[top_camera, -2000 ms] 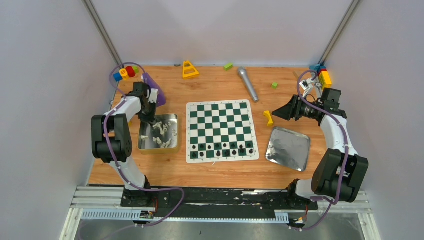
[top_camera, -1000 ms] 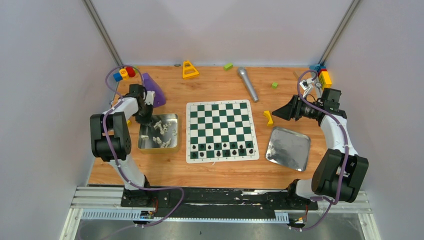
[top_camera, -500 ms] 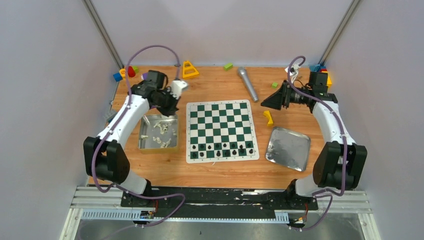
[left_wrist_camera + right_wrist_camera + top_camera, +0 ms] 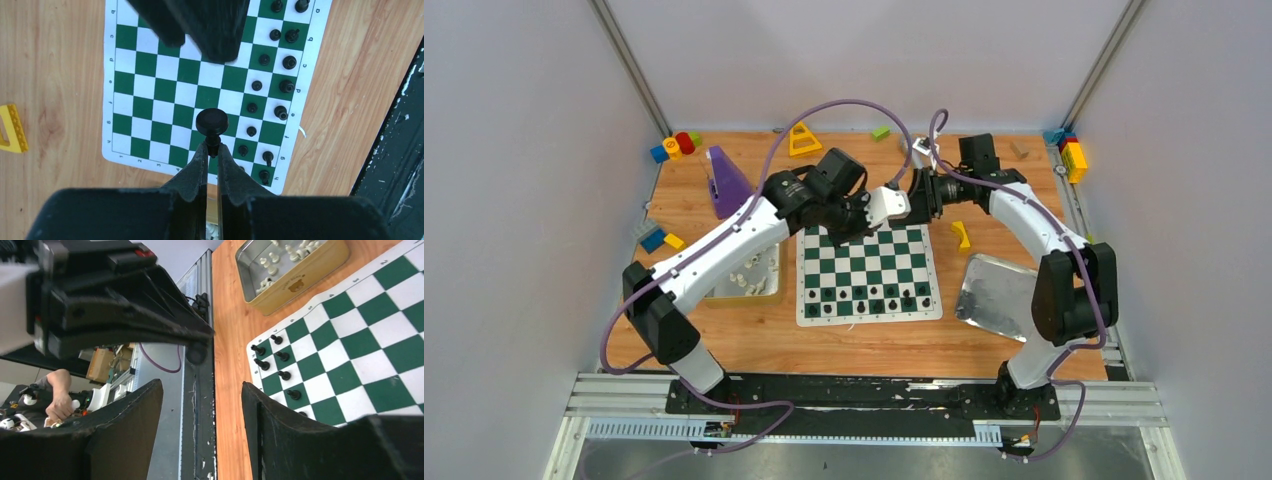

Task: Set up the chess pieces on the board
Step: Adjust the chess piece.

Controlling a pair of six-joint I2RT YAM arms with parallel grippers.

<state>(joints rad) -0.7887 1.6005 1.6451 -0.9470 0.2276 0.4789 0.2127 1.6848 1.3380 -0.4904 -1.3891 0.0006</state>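
Overhead view of two robot arms meeting above the far edge of a green-and-white chess board, which is lying flat in the middle of a wooden table. The left end effector is pinching a single black piece by its narrow part, with the jaws nearly shut on it. It is holding the piece in the air over the board, and the piece's round end is showing beyond the fingertips. The right end effector is hanging just beside the left one with its jaws standing apart, gripping nothing and pointing toward it. More black pieces are standing in two rows along the near edge of the board. A jumble of white pieces is lying in a gold-coloured tin, which is sitting just left of the board. A shiny metal tray is resting on the table to the right of the board. Small toy blocks are lying scattered along the far edge of the table.
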